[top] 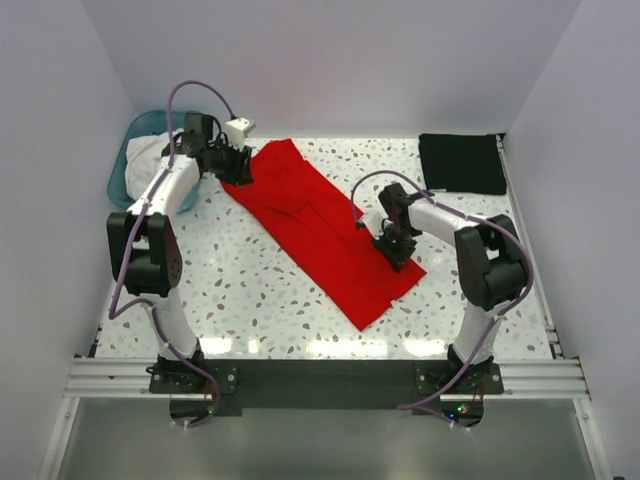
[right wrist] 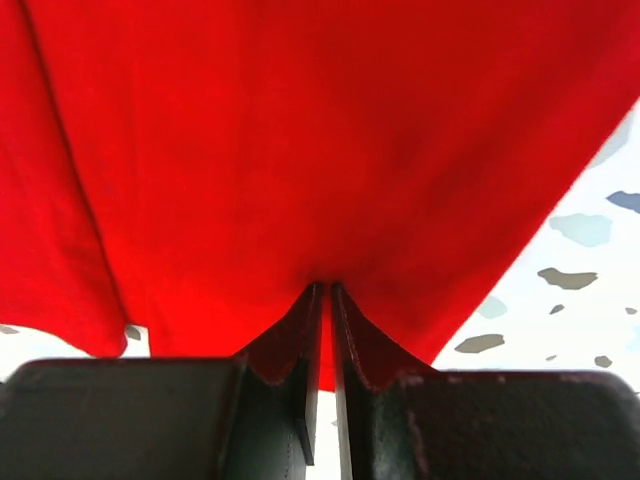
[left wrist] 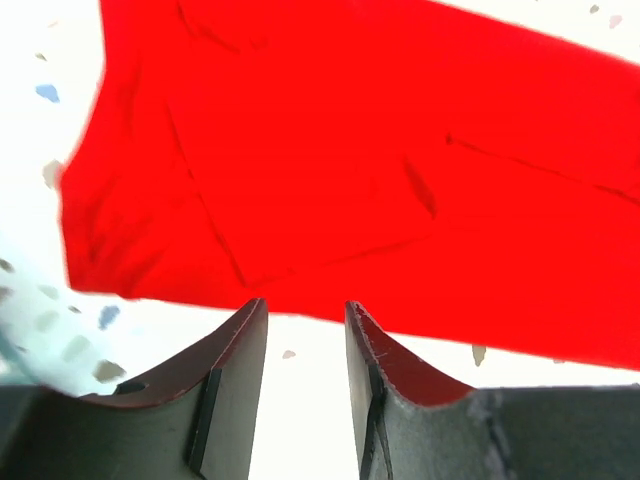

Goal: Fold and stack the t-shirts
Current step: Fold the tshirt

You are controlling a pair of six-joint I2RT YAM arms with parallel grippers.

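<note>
Two t-shirts lie on the bench (top: 260,290): the red t-shirt (top: 320,225), a long band running diagonally from far left to near right, and the black t-shirt (top: 462,163), folded at the far-right corner. At the red band's far end the left claw (top: 238,170) stands apart and empty; the right claw (top: 393,252) is shut and empty just over its near end.

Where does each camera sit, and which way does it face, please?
Top external: high behind the robot, looking down at the table; left arm and right arm show, bases nearest.
Left wrist: on the left arm, facing the red t-shirt past the open left hand.
Right wrist: on the right arm, facing along the right hand, shut and empty over that t-shirt.
Shared: all three see the red t-shirt.
</note>
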